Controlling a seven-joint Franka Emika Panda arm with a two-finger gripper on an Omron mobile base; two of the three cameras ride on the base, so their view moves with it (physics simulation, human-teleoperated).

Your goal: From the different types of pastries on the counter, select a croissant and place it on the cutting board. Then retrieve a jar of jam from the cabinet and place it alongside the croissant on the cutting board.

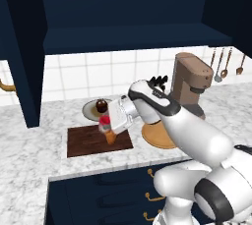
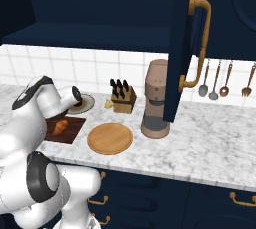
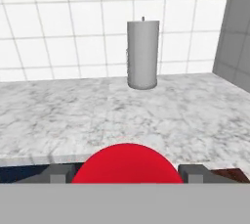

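While the two-finger gripper (image 1: 105, 123) hangs low over the flat dark brown wooden cutting board (image 1: 81, 143), its fingers are clamped on the small red jar of jam (image 1: 104, 120), whose red body bulges between the dark tips in the hand view. The jar looks rigid, light and probably smooth, so a hold across its middle seems safest. The small golden-orange croissant (image 1: 111, 137) lies on the board just below the gripper and crowds the free spot. A dark brown round pastry (image 1: 101, 105) sits behind it; a round tan wooden plate (image 1: 158, 138) lies beside.
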